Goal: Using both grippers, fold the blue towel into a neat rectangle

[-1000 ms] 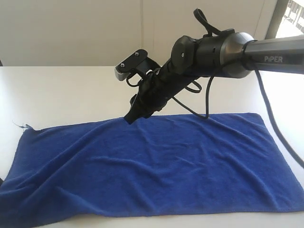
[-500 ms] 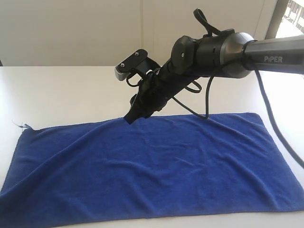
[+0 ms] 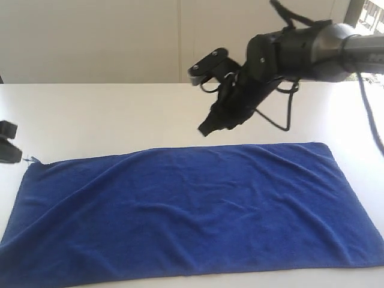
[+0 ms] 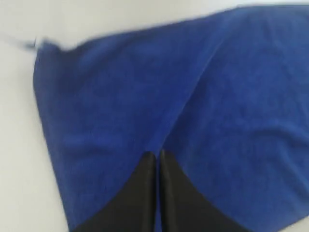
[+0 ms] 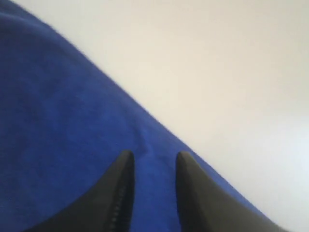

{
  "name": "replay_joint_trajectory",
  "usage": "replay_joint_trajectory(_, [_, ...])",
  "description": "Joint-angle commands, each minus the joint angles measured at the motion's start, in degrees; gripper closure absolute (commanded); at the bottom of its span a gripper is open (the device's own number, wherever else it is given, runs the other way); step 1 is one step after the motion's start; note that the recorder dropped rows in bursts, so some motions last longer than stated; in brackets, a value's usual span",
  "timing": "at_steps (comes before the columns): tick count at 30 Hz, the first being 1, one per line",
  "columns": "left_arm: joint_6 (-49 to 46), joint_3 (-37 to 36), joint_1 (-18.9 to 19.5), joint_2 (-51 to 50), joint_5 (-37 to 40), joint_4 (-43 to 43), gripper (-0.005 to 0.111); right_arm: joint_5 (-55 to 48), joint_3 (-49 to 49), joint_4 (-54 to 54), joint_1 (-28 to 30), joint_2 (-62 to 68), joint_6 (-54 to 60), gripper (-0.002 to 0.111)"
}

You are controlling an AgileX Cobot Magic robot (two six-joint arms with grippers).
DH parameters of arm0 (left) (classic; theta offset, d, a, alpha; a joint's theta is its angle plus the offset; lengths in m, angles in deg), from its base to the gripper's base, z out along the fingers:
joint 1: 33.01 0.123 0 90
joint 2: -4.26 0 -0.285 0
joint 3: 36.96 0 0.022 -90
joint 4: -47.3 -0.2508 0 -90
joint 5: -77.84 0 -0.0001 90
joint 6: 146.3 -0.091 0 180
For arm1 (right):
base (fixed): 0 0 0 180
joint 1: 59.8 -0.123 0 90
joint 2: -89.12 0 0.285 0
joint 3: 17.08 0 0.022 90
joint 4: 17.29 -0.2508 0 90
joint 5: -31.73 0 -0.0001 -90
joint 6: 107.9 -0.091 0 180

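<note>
The right arm (image 3: 300, 51) reaches in, wrist angled downward, and the right gripper (image 5: 154, 157) holds its 2 fingers parted. The left gripper (image 4: 157, 153) has its 2 fingers pressed nearly together.

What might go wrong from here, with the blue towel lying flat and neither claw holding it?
1. The left gripper points at the blue towel with its jaws nearly together. Lowered like that, it would likely push the cloth instead of pinching it.
2. The right gripper, open, hangs above a long edge, well away from either corner. A grab there may fold the towel crooked.
</note>
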Motion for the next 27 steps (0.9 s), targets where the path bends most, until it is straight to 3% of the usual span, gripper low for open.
replay_joint_trajectory(1, [-7.8,5.1,-0.8,-7.3,1.0,6.7,0.107,-4.5,-0.1,3.5,7.1,-1.5,-4.9,0.093])
replay_joint_trajectory(4, [-8.0,7.9,-2.6,-13.8,-1.6,5.5,0.107,-7.2,-0.1,3.5,11.3,-1.4,-4.6,0.108])
replay_joint_trajectory(9, [-8.0,13.9,-4.3,-23.4,-2.8,1.7,0.107,-10.7,-0.1,3.5,17.6,-0.1,-2.2,0.108])
replay_joint_trajectory(14, [-3.2,17.1,-4.6,-27.8,-4.3,-8.2,0.107,-16.2,-3.5,-0.9,22.4,3.9,1.8,0.108])
replay_joint_trajectory(20, [-1.4,19.1,-4.6,-30.7,-5.8,-12.3,0.107,-16.7,-9.3,-5.5,23.4,10.4,5.4,0.108])
replay_joint_trajectory(27, [-1.4,20.0,-4.6,-32.9,-8.5,-13.2,0.107,-16.8,-10.8,-0.8,23.4,15.4,4.8,0.108])
